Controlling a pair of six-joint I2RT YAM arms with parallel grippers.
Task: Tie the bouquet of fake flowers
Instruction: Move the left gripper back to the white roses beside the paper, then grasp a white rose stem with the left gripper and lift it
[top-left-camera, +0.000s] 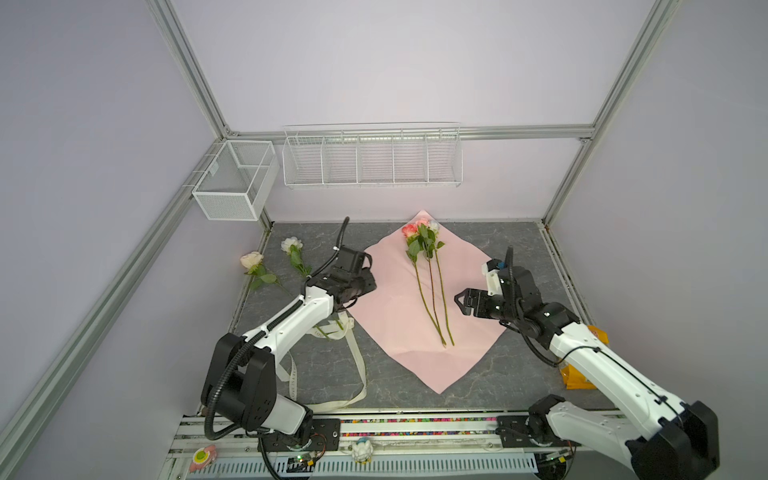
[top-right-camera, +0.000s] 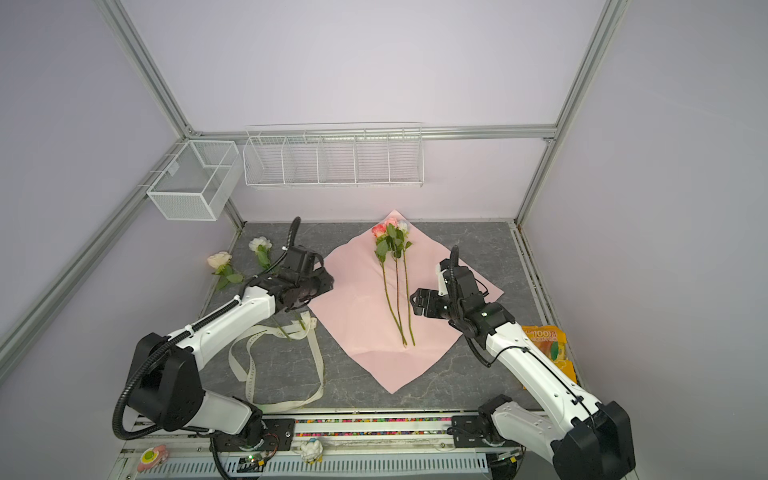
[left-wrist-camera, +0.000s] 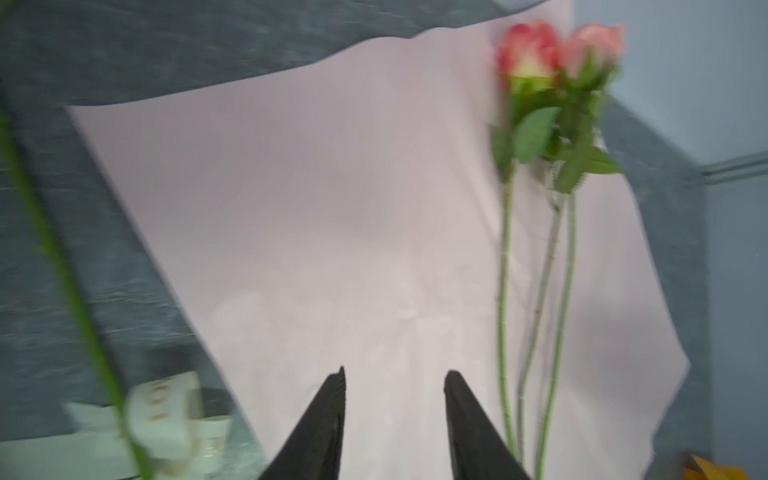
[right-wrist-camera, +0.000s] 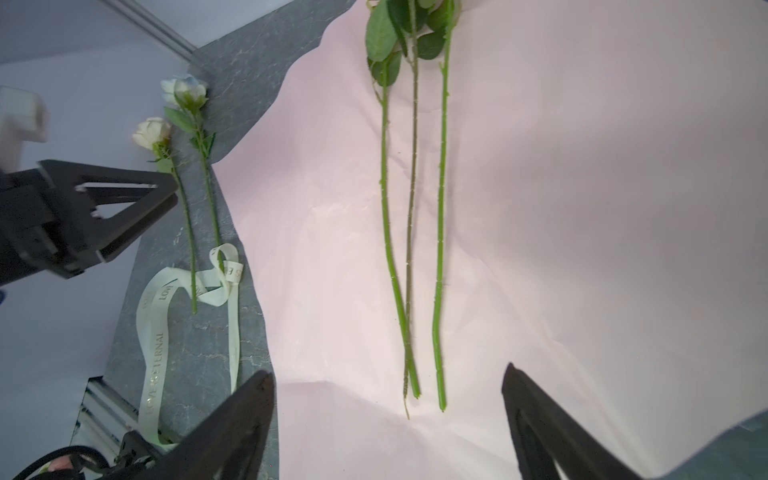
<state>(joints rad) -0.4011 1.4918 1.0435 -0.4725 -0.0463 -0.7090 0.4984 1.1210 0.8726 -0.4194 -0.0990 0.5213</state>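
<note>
Top views, both: no bundle made yet. Three roses (top-left-camera: 432, 286) (top-right-camera: 397, 286) (coral, pink, one pale) lay side by side on pink paper (top-left-camera: 395, 299), heads toward the back wall, stems nearly touching. The paper lay flat on the grey table (top-left-camera: 498, 374), turned like a diamond. Two more lay off the sheet at the table's left: cream rose (top-left-camera: 251, 260) & pale blue-white rose (top-left-camera: 291, 244), well apart from the three. Right wrist view showed their stem ends lying across a cream printed ribbon (right-wrist-camera: 154, 353), which looped toward the table's front edge. Left claw (left-wrist-camera: 396, 374) was over the paper's left corner, jaws part-way apart w/ nothing btwn them. Left wrist view was blurred, so contact w/ the sheet couldn't be told. Right claw (right-wrist-camera: 387, 372) hung just right of the three stems, over the sheet, jaws spread wide, empty. Orange packet (top-right-camera: 544, 336) sat at the table's right edge, partly under the right arm.
</note>
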